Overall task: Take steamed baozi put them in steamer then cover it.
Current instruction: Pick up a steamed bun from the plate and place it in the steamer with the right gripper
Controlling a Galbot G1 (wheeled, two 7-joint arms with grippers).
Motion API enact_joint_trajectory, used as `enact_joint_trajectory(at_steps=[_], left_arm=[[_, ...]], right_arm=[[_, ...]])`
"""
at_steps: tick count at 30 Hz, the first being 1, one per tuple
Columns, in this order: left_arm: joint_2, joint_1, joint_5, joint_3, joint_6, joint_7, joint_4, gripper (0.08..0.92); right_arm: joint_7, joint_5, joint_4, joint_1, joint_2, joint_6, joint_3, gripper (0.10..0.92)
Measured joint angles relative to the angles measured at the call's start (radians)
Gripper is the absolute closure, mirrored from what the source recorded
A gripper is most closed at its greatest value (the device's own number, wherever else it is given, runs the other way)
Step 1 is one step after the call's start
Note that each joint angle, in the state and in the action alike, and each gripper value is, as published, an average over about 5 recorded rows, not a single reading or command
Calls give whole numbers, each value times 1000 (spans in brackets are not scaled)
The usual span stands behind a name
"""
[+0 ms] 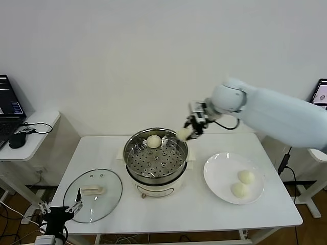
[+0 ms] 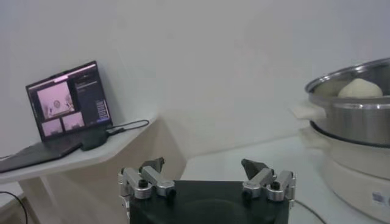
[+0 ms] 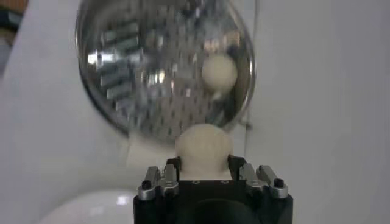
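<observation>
— Where are the small pale cream-white dough buns?

— One bun [image 1: 183,133] sits clenched between the fingers of the right gripper [image 1: 190,130], held in the air just over the far right rim of the round shiny perforated steel steamer basket [image 1: 134,158]. The right wrist view shows the same bun [image 3: 203,148] pinched from both sides. A second bun [image 1: 154,141] already lies inside the basket, near its back wall. Two more [image 1: 246,176] [image 1: 239,190] rest on the flat white plate [image 1: 217,172] to the right of the steamer.

— And the lid?

— The round clear glass cover with the cream handle [image 1: 93,195] lies flat on the white table [image 1: 204,214], left of the steamer.

— The other arm?

— The left gripper [image 1: 60,209] waits low at the table's near left corner, just beside the cover, its fingers [image 2: 152,176] spread wide and holding nothing.
</observation>
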Motion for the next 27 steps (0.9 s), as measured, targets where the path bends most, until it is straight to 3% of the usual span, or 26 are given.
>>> enact_joint_trajectory(at_steps=[10, 22, 27], left_arm=[[-7, -9, -10, -16, 0, -1, 8, 177], [-7, -28, -9, -8, -1, 0, 28, 177], [-7, -32, -9, -8, -1, 0, 30, 177]], right_arm=[[57, 34, -138, -73, 215, -86, -24, 516], [102, 16, -288, -165, 367, -142, -14, 516], [115, 18, -324, -187, 401, -156, -10, 467]])
